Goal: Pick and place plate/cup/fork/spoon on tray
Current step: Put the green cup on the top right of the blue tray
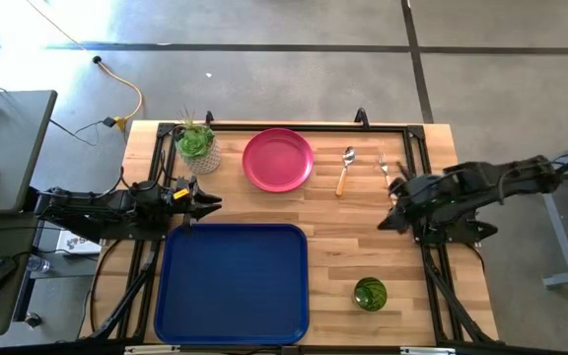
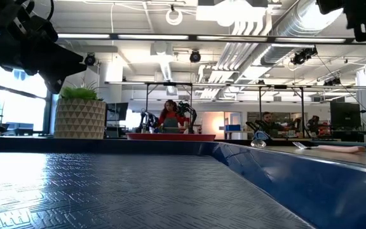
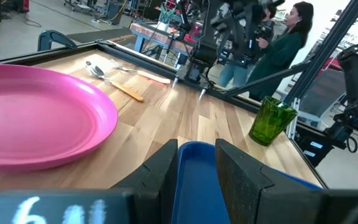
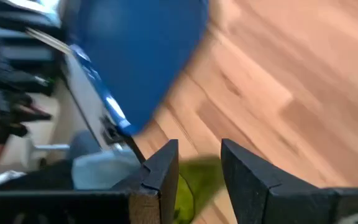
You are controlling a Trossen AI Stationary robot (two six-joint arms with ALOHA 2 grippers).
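Tray [image 2: 170,191] nearest; left tool [image 1: 208,204], right tool [image 1: 390,219] seemingly part-open, empty.

High view: mounted overhead, facing straight down; takes in the whole counter [image 1: 363,256] and surrounding floor.

Low view: set at counter level, very close to the tray [image 2: 170,191], whose ribbed floor fills the lower frame; faces level across the counter into the room beyond, where a person [image 2: 169,114] sits.

Left wrist view: looks past its own gripper [image 3: 194,168], low over the counter, toward the right side; shares the plate [image 3: 36,118], cup [image 3: 272,121] and spoon [image 3: 114,84] with the high view.

Right wrist view: looks past its own gripper [image 4: 197,174], angled down at the counter boards and the tray's corner, close in; shares the tray with all other views.
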